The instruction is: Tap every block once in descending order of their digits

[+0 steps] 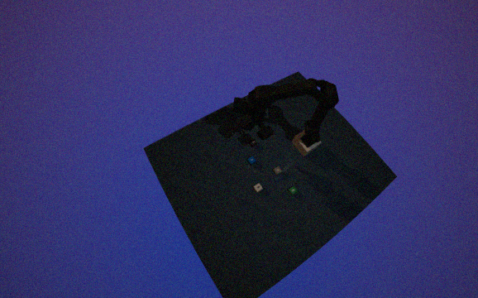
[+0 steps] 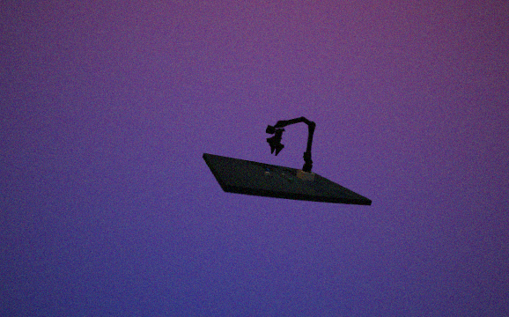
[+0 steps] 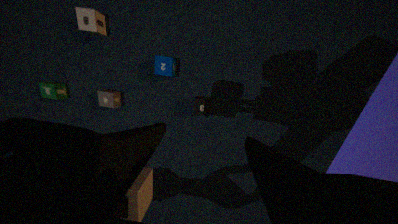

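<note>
My gripper (image 2: 275, 153) (image 3: 205, 133) is open and empty, high above the table. A blue block (image 1: 251, 160) (image 3: 163, 66) shows what looks like a 2. A dark block (image 1: 253, 143) (image 3: 202, 107) with a pale digit lies partly in the arm's shadow, just beyond the fingertips in the wrist view. A white block (image 1: 258, 188) (image 3: 86, 20), a greyish-pink block (image 1: 278, 170) (image 3: 106, 99) and a green block (image 1: 292, 190) (image 3: 47, 90) stand apart from one another. Their digits are too dim to read surely.
The dark table (image 1: 206, 199) (image 2: 246, 178) carries the arm's tan and white base (image 1: 301, 148) (image 2: 306, 175), whose edge also shows in the wrist view (image 3: 142, 195) beside the left finger. The arm's shadow falls around the dark block. A table edge shows at the right of the wrist view.
</note>
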`<state>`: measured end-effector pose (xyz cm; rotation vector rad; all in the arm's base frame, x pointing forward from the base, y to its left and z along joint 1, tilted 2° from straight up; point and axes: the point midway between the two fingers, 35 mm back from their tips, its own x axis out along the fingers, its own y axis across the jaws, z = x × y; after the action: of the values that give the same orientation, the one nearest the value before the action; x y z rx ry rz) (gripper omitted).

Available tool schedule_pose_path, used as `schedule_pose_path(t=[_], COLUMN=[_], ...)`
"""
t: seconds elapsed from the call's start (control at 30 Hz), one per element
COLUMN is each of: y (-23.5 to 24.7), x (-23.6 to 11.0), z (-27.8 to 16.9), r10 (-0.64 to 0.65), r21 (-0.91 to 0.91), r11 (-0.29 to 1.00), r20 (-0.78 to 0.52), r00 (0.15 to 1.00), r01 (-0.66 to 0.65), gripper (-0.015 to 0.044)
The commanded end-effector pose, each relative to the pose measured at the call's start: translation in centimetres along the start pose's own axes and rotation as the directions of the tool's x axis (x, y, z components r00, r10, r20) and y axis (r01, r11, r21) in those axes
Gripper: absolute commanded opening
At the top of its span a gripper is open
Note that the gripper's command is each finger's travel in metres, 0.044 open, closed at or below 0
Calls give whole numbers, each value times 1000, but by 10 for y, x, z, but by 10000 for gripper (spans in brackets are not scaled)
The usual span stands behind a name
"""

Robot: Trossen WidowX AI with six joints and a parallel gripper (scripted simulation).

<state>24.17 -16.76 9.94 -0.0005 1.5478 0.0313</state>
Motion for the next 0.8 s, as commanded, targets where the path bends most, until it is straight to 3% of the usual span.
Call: schedule_pose_path(t=[0.0,0.23,0.47,0.77], y=[9,107,190,196], x=[-1,-3,-1,-1], z=[2,9,-17,-21], r10=[-3,3,12,13], r21=[-4,-4,-4,-4], r11=[1000,1000,1000,1000], r20=[-1,0,-2,-2], r00=[1000,1000,1000,1000], r01=[3,-3,-12,-13], gripper=[400,400,400,400])
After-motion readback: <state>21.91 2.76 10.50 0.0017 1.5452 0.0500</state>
